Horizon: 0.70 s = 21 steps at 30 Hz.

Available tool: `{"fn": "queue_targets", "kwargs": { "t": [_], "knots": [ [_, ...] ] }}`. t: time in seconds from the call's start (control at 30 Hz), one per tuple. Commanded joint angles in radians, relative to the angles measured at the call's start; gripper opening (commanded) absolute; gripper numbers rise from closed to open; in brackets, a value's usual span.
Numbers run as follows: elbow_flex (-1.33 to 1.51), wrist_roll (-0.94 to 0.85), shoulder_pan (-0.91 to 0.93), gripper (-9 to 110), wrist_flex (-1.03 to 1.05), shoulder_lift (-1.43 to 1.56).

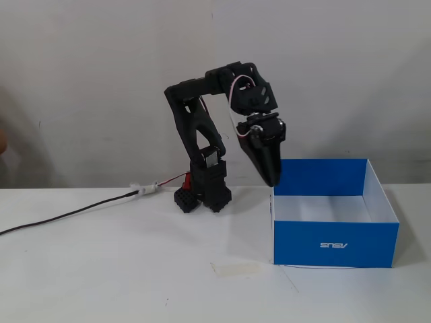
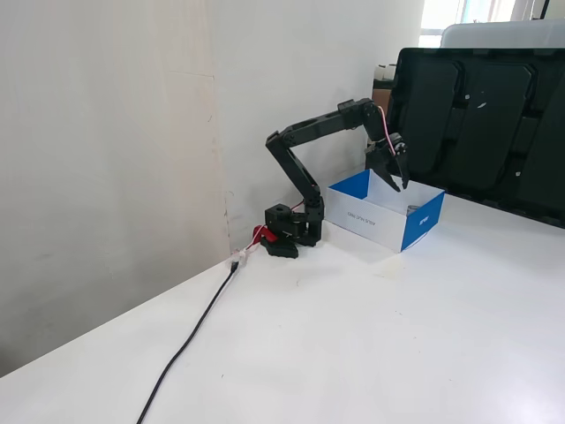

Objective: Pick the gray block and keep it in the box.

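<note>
Nearest the camera in a fixed view, a pale patch of tape (image 1: 236,268) lay flat on the white table (image 1: 121,269), just left of the box's front corner. A black cable (image 1: 67,214) ran from the left edge across the table toward the arm's base; in the other fixed view the same cable (image 2: 190,340) trailed from the near edge up to the base by the wall.

The box (image 1: 335,243) sat right of the arm, blue outside with a small white logo on its front wall, white inside, open on top. In the other fixed view the box (image 2: 422,226) stood just right of the arm's base, with a small gray object inside near its right wall, probably the gray block (image 2: 413,209), though too small to be sure.

The arm's base (image 1: 210,188) stood behind, close to the wall. The gripper (image 1: 271,180) pointed down over the box's far left corner, fingertips at about rim height. In the other fixed view the gripper (image 2: 400,183) showed two fingers parted, with nothing visible between them.

Farthest, a dark panel (image 2: 481,124) leaned beyond the box.
</note>
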Motion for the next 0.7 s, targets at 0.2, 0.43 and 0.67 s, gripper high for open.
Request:
{"fn": "queue_targets", "kwargs": {
  "t": [0.2,0.43,0.67],
  "knots": [
    [0.253,-0.040,0.393,0,-0.173,0.181],
    [0.681,-0.147,0.572,0,-0.431,0.563],
    [0.893,-0.206,0.657,0,-0.549,0.667]
  ]
}}
